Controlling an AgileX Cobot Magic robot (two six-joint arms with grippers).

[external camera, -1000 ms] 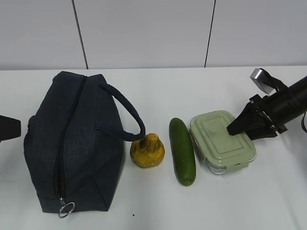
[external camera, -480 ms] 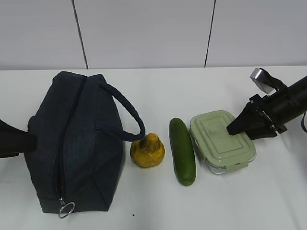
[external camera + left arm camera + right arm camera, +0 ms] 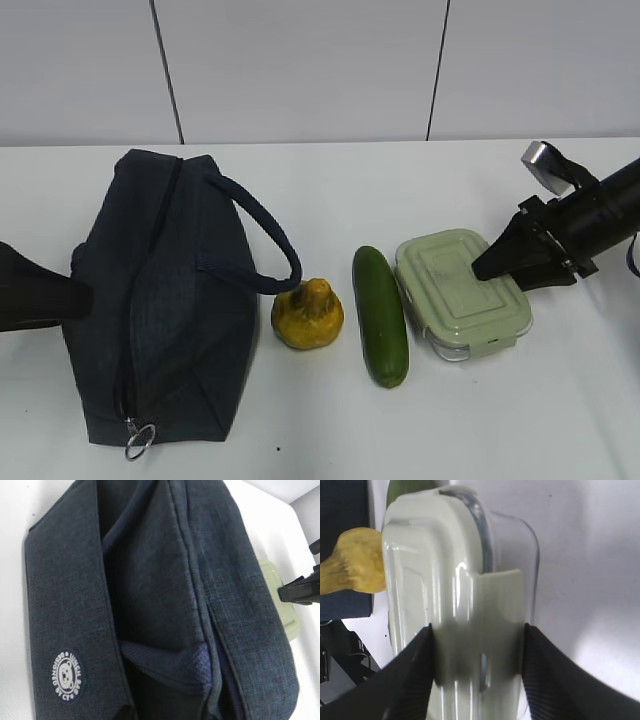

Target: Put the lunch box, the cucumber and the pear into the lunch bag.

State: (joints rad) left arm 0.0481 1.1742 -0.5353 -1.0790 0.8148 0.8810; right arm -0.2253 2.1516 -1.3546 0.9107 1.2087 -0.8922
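Evidently the right gripper [image 3: 476, 645] is straddling the lunch box [image 3: 462, 293] near the tabletop's right edge, jaws flanking it, contact unclear; the left gripper [image 3: 75, 298] is pressing the lunch bag [image 3: 160, 290], its grip untellable.

Black arms, ribbed black tool fingers [image 3: 410, 680]

You see a plain white surface [image 3: 330, 440] stretching across the scene. Behind it stands a pale grey wall [image 3: 300, 70] of panels, split by two thin dark vertical seams [image 3: 165, 70].
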